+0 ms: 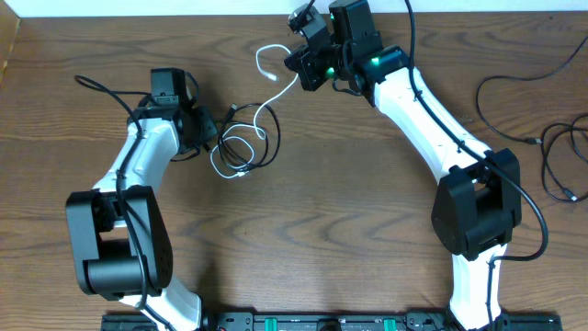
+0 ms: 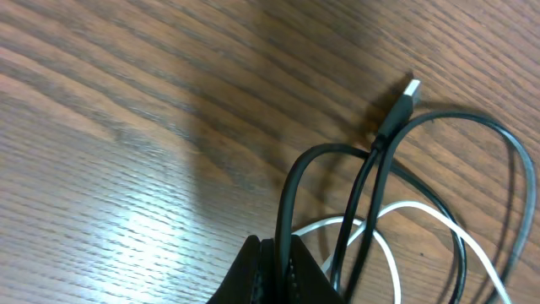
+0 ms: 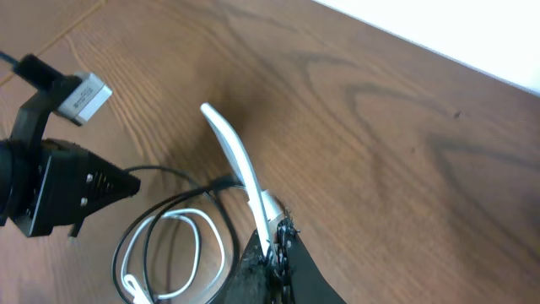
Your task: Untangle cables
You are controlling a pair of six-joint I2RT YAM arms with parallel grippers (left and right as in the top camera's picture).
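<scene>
A small tangle of cables (image 1: 243, 142) lies left of the table's middle, a black cable (image 1: 266, 138) looped through a white cable (image 1: 280, 95). My left gripper (image 1: 209, 131) is at the tangle's left side, shut on a black cable (image 2: 291, 194). Its silver plug (image 2: 411, 91) rests on the wood, and the white cable (image 2: 405, 207) curves beneath. My right gripper (image 1: 299, 72), at the far middle, is raised and shut on the white cable (image 3: 253, 190). The free white plug end (image 3: 221, 131) sticks up past its jaws, and the loops (image 3: 169, 245) hang toward the left gripper (image 3: 59, 181).
More loose black cables (image 1: 514, 101) lie at the far right of the wooden table (image 1: 349, 202), with another bundle (image 1: 560, 161) near the right edge. A thick black wire (image 1: 101, 87) trails off the left arm.
</scene>
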